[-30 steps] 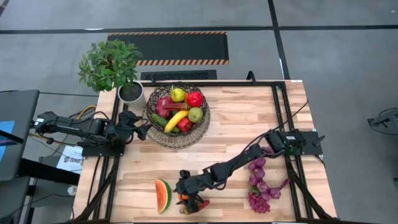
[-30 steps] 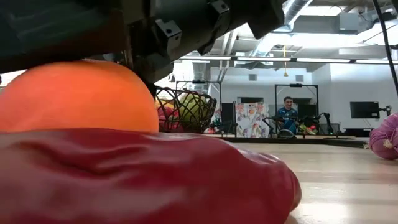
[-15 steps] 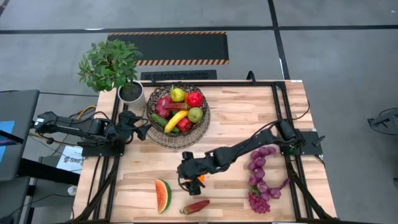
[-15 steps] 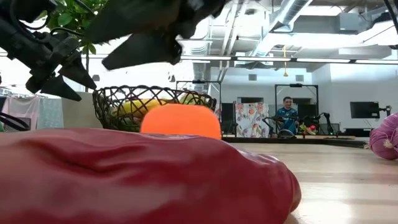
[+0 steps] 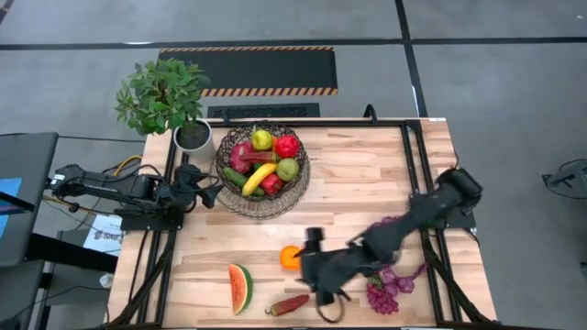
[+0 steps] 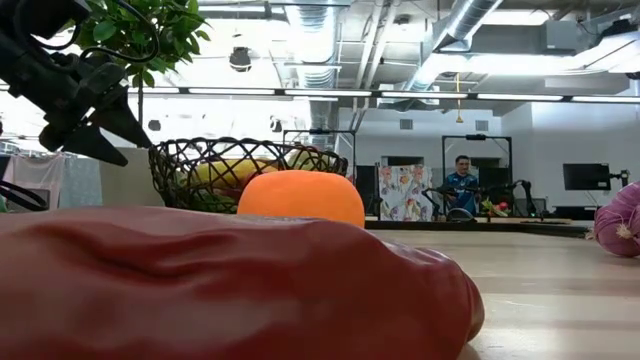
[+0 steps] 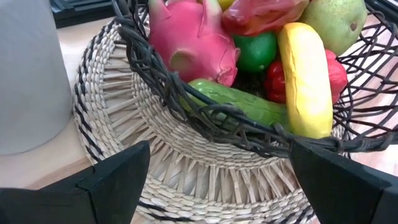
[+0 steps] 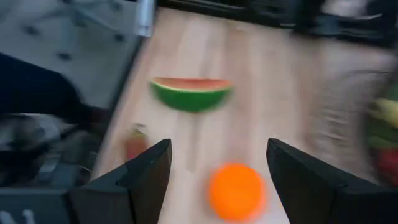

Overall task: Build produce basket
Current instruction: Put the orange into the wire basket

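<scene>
Orange released, right claw withdrawn

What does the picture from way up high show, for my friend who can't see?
The right claw, open, hangs beside an orange on a wooden table. The basket holds fruit; the left claw waits beside it.

Robotics lab; exposed ceiling ducts; hazard-striped floor mat

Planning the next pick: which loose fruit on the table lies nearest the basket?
The orange: it sits closest to the basket, while the watermelon slice, red pepper and grapes lie farther off.
</scene>
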